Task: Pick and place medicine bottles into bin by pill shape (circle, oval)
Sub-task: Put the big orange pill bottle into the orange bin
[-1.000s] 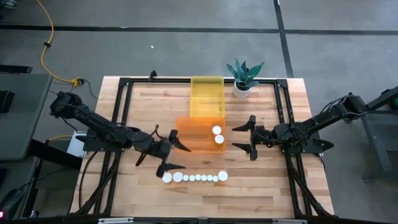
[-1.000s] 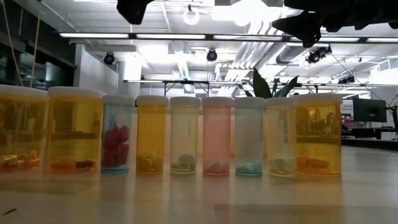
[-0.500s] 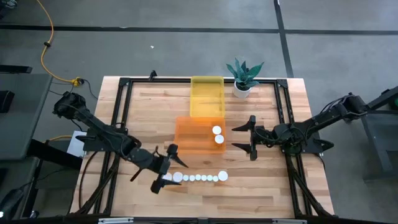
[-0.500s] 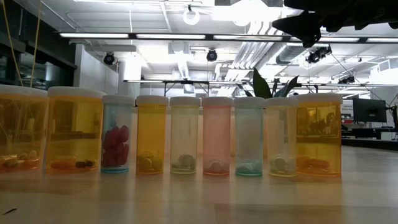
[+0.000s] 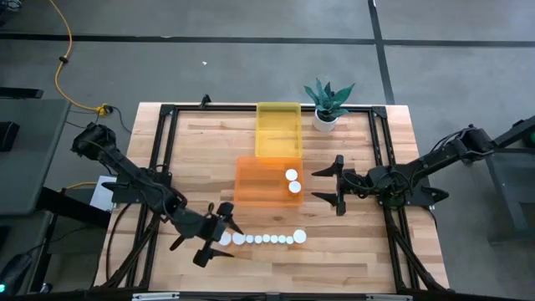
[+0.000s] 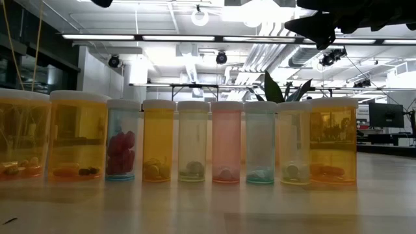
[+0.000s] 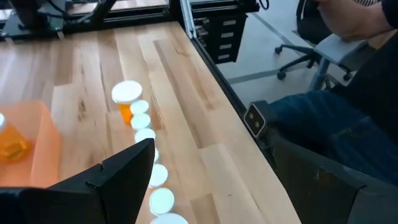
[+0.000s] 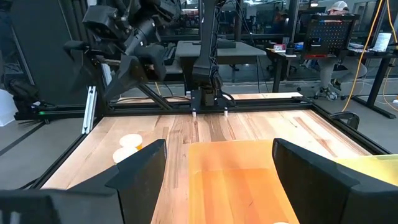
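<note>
The left gripper (image 5: 209, 240) hung wide open and empty at the left end of the medicine bottles (image 5: 262, 238), whose tight row risked toppling if a finger clipped a neighbour

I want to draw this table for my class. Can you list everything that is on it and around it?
medicine bottles in a row: nine, white caps, mostly amber, one blue, one pink, near front edge
medicine bottles in bin: two, white caps, in the orange bin
orange bin: one, table middle
yellow bin: one, touching the orange bin's far side
plant: one, green in a white pot, far right corner
table: one, light wood, black frame
person: one, seated beside the table, dark clothes
left end effector: open, at the row's left end
right end effector: open, right of the orange bin
</note>
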Robot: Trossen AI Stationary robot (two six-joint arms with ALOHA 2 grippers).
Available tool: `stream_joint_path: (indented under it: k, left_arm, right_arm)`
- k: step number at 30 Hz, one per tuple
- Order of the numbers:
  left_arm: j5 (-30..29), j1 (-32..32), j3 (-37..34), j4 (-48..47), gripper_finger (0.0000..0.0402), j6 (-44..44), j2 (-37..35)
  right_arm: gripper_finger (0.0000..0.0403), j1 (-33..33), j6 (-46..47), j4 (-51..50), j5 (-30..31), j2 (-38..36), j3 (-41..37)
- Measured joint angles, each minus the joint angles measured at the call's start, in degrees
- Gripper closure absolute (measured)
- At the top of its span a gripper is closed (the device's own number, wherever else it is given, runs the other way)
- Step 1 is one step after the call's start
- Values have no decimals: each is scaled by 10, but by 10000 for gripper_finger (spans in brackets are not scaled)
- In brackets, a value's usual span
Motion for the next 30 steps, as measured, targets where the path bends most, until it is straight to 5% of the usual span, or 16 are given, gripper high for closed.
stream_joint_path:
  k: [7,15,30]
  left_arm:
    - [-43,-11,0,-50,82,-83,26]
    - [-21,-11,-1,-189,82,-250,52]
    - [-33,-34,-1,-194,82,-282,72]
  right_arm:
    - [116,0,0,0,0,0,0]
    - [116,0,0,-3,0,0,0]
    - [116,0,0,-7,0,0,0]
